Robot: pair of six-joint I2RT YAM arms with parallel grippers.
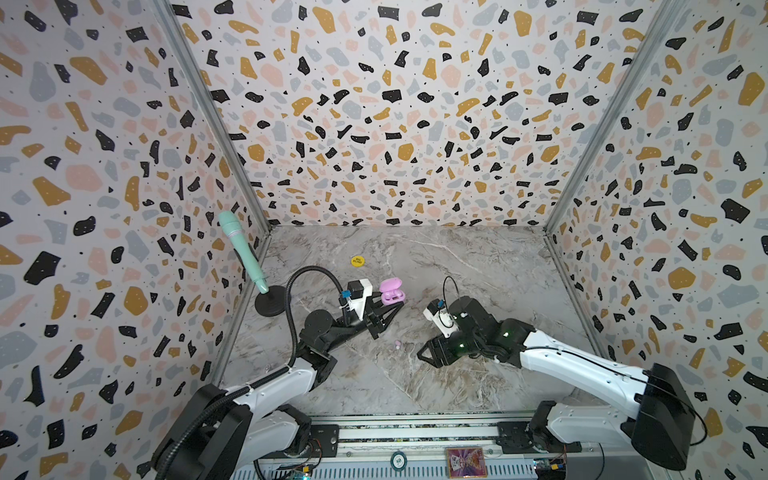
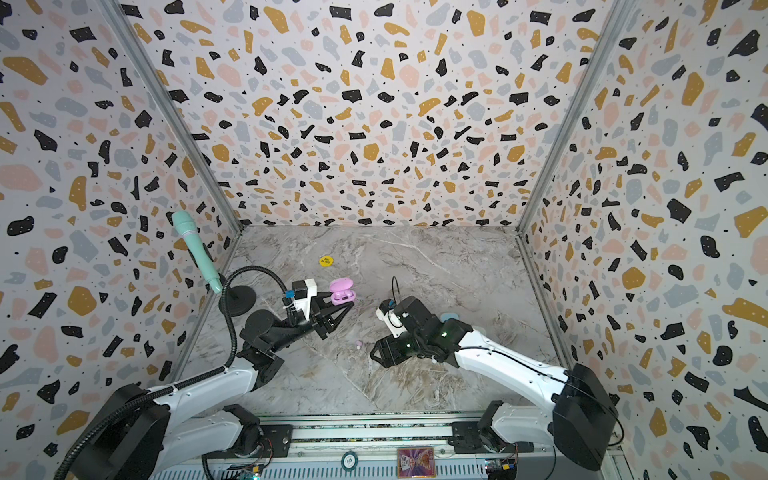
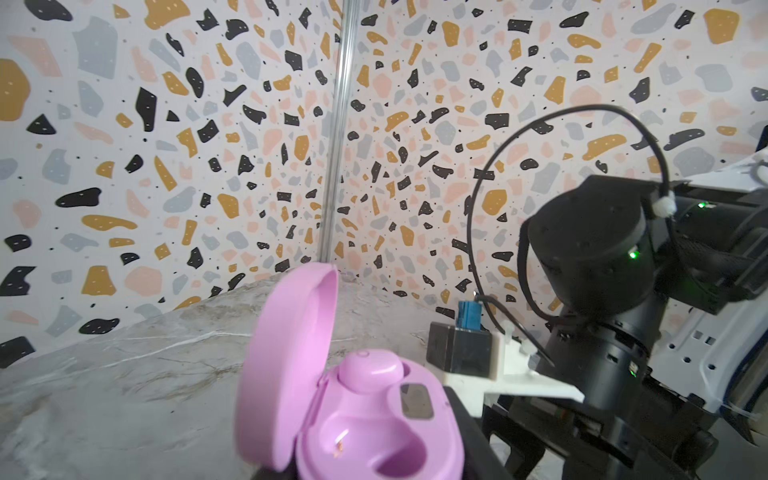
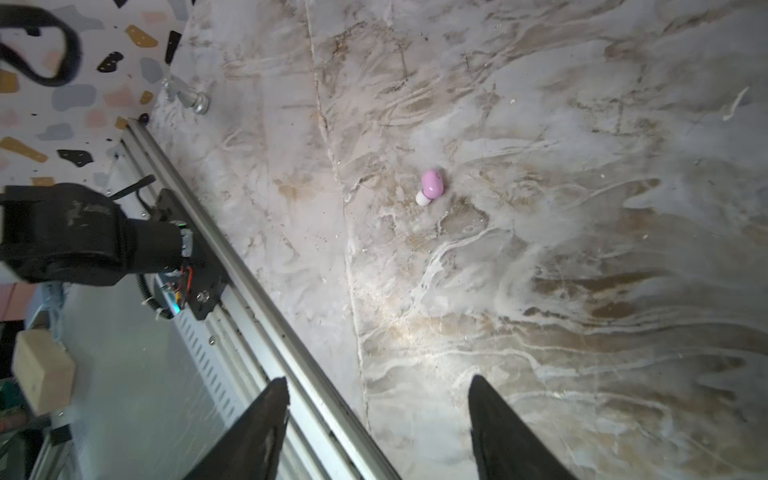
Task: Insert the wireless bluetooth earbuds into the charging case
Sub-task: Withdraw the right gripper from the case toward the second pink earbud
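I see the marble table [image 1: 478, 257] boxed in by terrazzo walls [image 1: 395, 104] on three sides; my two arms reach in from the near rail. The left gripper [image 1: 392, 307] sits left of centre, clamped tight on the base of the charging case [image 1: 392, 292]; the right gripper [image 4: 378, 380] hangs low over the marble right of centre, its jaws well apart with nothing between them. One mint microphone [image 1: 239, 245] leans on a round black stand [image 1: 270, 302] by the left wall, just beside the left arm's cable loop.

I count one case, pink, with its lid [image 3: 291, 365] hinged up. In the left wrist view the seated earbud [image 3: 370, 372] fills one well; the other well [image 3: 374, 453] shows only its floor and a small metal contact. Beyond the case in that view, the right arm's wrist and camera block fill the background. A pale blue sliver [image 2: 450, 316] peeks out behind the right arm in a top view; I cannot tell what it is.

One yellow disc [image 1: 357, 261] lies flat farther back, well apart from the case.

I count two earbuds, both pink. The loose earbud [image 4: 431, 186], whitish tip down on the marble, lies between the two grippers in both top views; it is near the right gripper's tips and not touching them, with only bare marble between.
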